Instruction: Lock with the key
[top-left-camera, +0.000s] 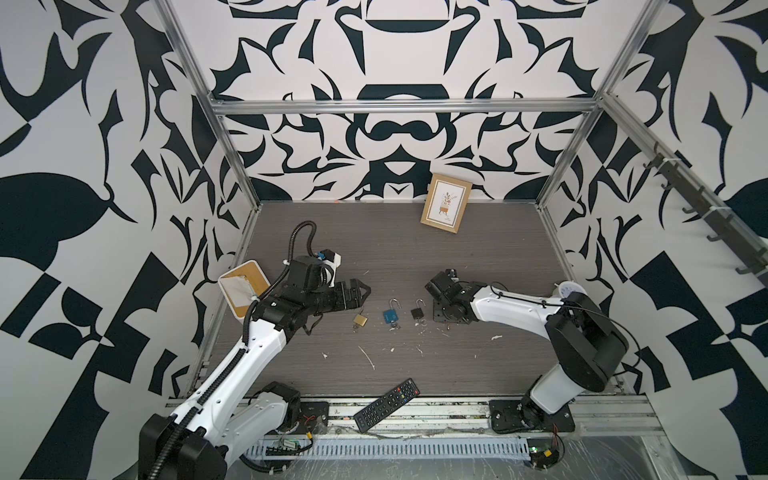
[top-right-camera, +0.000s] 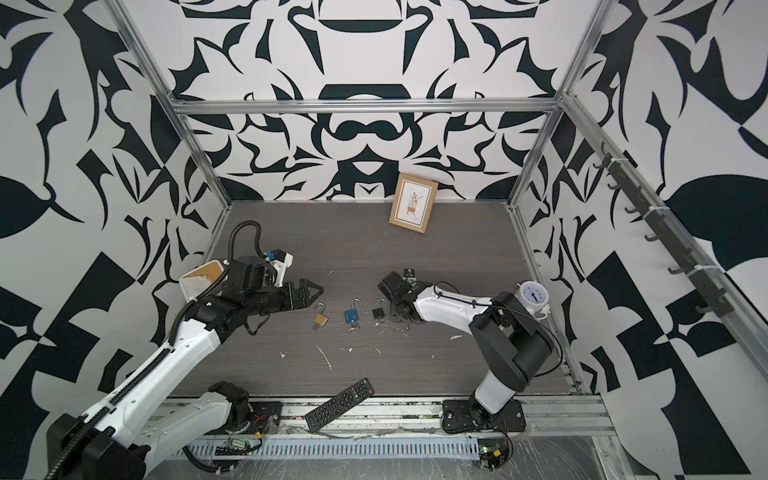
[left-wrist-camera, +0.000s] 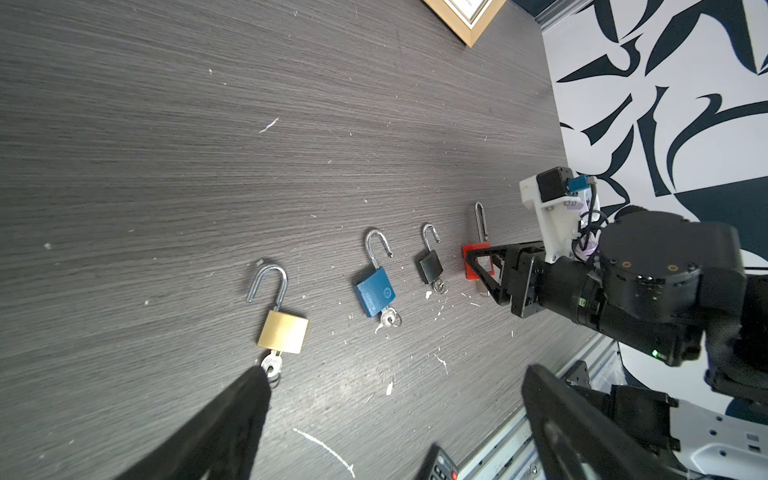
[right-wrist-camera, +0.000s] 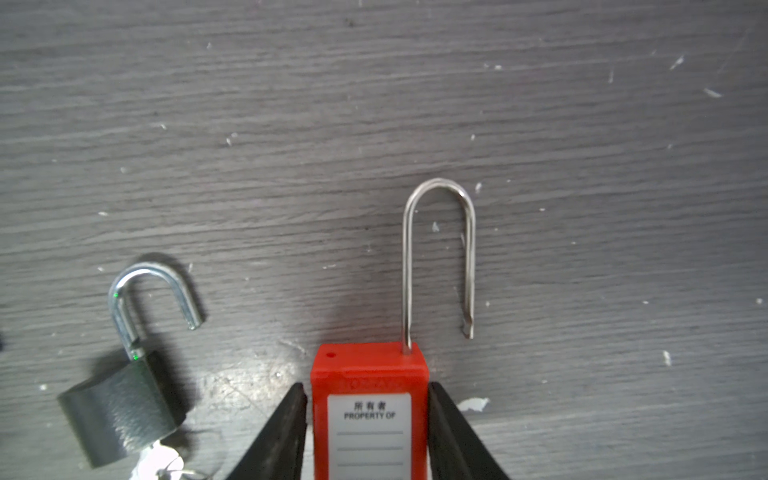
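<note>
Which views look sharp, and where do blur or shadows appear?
Right wrist view: the label on the red padlock is readable, the black padlock is soft and casts a shadow. Left wrist view: the fingers of the left gripper are blurred. Both top views: even light.

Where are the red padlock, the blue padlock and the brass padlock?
red padlock (right-wrist-camera: 370, 415), right wrist view, white label on its body
blue padlock (left-wrist-camera: 374, 293), left wrist view, middle of its body
brass padlock (left-wrist-camera: 283, 332), left wrist view, middle of its body
</note>
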